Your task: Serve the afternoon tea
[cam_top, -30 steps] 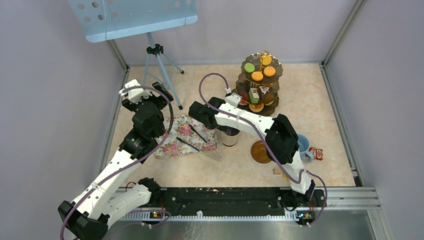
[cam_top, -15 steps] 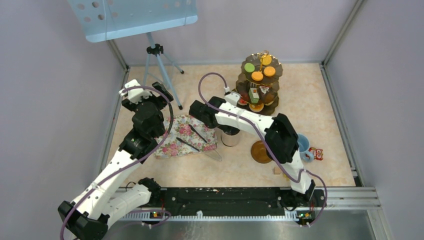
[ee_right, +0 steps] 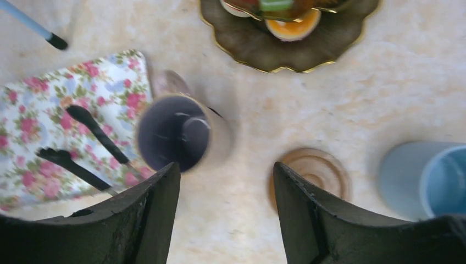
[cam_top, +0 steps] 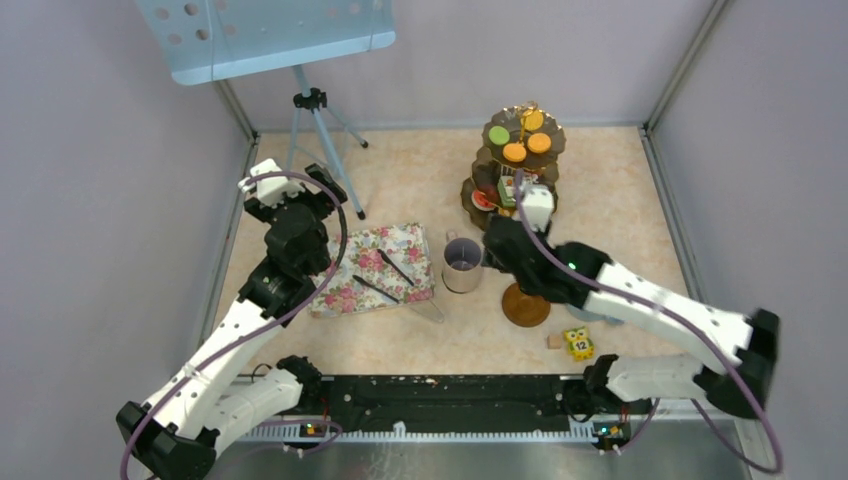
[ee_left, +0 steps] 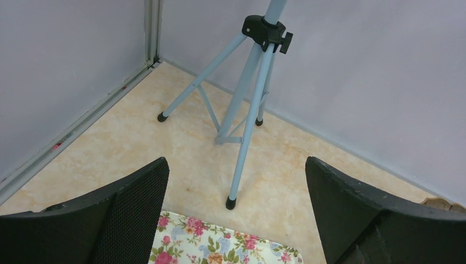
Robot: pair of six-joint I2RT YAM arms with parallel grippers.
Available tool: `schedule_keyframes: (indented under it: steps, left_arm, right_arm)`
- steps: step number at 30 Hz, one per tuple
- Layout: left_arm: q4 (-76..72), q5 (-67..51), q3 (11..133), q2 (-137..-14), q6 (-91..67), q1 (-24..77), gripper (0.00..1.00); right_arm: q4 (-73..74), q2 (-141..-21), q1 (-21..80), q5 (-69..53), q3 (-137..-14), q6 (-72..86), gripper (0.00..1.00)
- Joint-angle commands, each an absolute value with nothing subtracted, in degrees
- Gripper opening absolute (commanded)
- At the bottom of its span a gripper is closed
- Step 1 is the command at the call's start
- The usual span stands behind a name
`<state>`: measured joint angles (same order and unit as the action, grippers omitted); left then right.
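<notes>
The dark gold-trimmed stand [cam_top: 518, 165] at the back holds green [cam_top: 498, 135] and orange [cam_top: 515, 152] pastries; its bottom tier [ee_right: 258, 47] shows in the right wrist view. The grey mug [cam_top: 462, 262] stands upright beside the floral tray. The brown saucer [cam_top: 524, 305] lies bare to its right. My right gripper [cam_top: 497, 258] hovers open over the table between mug [ee_right: 176, 135] and saucer [ee_right: 313, 173], holding nothing [ee_right: 226, 168]. The light blue cup [ee_right: 423, 179] stands right of the saucer. My left gripper [ee_left: 236, 181] is open and empty above the tray's far corner.
The floral tray [cam_top: 345, 290] carries two dark utensils [cam_top: 395, 265]. A music stand's tripod [cam_top: 318, 120] stands at the back left. A yellow owl block [cam_top: 577, 343] and a small wooden block [cam_top: 553, 341] lie near the front rail. Walls close in on three sides.
My right gripper has opened and its arm has swung right, off the mug, which now stands uncovered. The owl block now shows in full. The left arm has not moved.
</notes>
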<state>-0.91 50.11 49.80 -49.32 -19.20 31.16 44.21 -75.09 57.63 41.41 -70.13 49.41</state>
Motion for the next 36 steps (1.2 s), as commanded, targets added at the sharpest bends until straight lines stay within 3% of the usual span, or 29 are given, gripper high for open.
schedule_keyframes:
  steps: [1,6,7,10,11,20,36]
  left_arm:
    - [-2.8,49.2,50.4,-50.0,-18.9,31.3,0.99]
    - [-2.2,48.5,50.5,-50.5,-19.5,31.2,0.99]
    - [-2.2,48.4,50.6,-50.5,-19.5,31.3,0.99]
    - [-2.0,48.3,50.7,-51.0,-19.6,31.2,0.99]
    - [-2.0,48.3,50.8,-51.1,-19.6,31.2,0.99]
    - [-2.1,48.5,50.7,-51.2,-19.4,31.2,0.99]
    - [-2.4,48.7,50.6,-51.4,-19.1,31.2,0.99]
  right_arm:
    - [37.0,-60.7,55.1,39.7,-55.1,38.5,0.62]
    - [40.0,-56.3,46.9,33.2,-44.3,49.0,0.55]
    - [38.6,-56.7,45.9,32.1,-42.7,50.8,0.52]
    - [35.2,-60.9,44.2,29.8,-40.4,55.8,0.28]
    - [34.4,-62.9,44.1,29.8,-40.1,56.8,0.26]
    - [26.5,-78.3,42.9,25.6,-37.5,59.2,0.17]
    - [13.9,-79.7,40.6,27.5,-33.6,50.5,0.12]
